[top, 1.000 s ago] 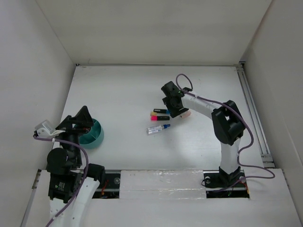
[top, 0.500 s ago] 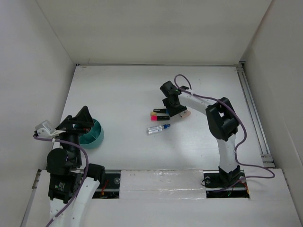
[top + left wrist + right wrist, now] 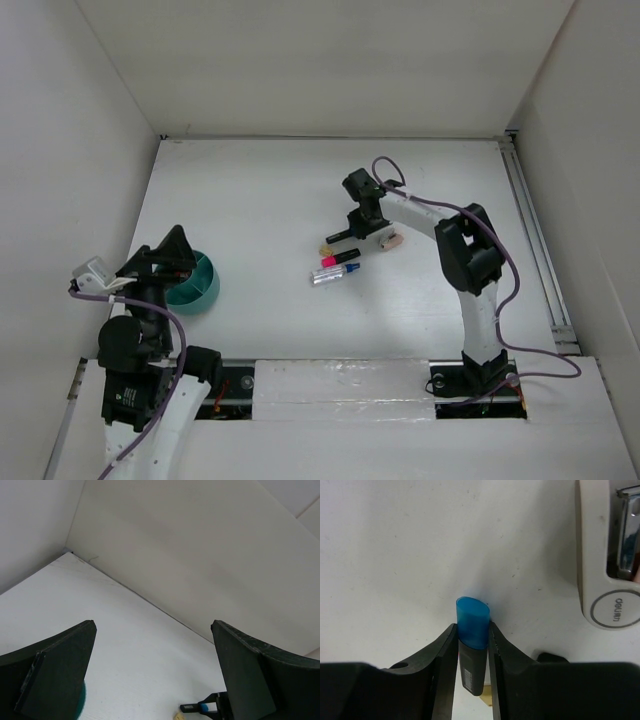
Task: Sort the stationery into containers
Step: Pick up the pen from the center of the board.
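Pinching a short black marker point(image 3: 473, 645) near its blue cap, the right fingers point(image 3: 442, 667) sit close together, one on each side. The marker looks light, hard and smooth (it could slip or spin), so a hold nearer its middle seems safer. The left fingers point(image 3: 55, 675) stand wide apart with nothing between them, and the teal cup point(image 3: 197, 283) sits far below them, well away from the marker.

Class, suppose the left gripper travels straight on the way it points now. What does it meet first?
Probably the back wall; the way ahead of the open left gripper looks free, though depth is unclear.
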### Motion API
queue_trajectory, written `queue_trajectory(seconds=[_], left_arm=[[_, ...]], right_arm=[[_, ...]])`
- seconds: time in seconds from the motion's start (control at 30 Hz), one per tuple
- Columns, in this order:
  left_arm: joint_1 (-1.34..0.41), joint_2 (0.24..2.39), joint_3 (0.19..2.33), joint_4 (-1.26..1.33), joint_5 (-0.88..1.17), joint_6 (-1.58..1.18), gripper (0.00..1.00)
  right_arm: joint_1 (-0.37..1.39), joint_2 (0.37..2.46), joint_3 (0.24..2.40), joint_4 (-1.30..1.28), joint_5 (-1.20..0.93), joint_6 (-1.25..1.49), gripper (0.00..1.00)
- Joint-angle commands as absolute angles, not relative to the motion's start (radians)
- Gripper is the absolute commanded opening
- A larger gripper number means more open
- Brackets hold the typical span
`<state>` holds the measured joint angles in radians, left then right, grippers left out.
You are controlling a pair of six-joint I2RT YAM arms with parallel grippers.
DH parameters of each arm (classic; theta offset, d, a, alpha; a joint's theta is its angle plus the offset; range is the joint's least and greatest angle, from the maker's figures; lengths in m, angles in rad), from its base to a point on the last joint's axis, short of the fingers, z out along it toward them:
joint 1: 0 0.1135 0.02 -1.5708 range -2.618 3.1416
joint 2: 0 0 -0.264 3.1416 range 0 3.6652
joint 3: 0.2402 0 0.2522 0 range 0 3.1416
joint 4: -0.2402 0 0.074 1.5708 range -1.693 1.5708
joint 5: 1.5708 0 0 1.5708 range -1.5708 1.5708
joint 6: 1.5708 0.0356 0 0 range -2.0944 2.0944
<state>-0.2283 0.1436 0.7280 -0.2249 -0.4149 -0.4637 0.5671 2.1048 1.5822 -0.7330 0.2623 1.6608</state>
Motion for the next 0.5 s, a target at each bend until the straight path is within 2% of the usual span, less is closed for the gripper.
queue_trajectory(seconds=[0.0,0.2,0.37,0.47], left_arm=[[-0.233,0.126,0.729,-0.198,-0.422,-0.451,1.0],[-0.233,0.136,0.729,-0.198,-0.411,-0.451,1.0],[-0.233,0.19,0.729,-0.176,-0.307,-0.43,1.0],[-0.233,0.229,0.738,-0.164,-0.212,-0.42,1.0]], right_arm=[[0.546,2.155,1.606,-0.723,0.244,1.641,0.0],[0.525,2.177,1.672,-0.704,0.235,1.588,0.0],[0.525,2.122,1.698,-0.617,0.291,1.517,0.0],[0.546,2.057,1.675,-0.479,0.264,1.396,0.0]])
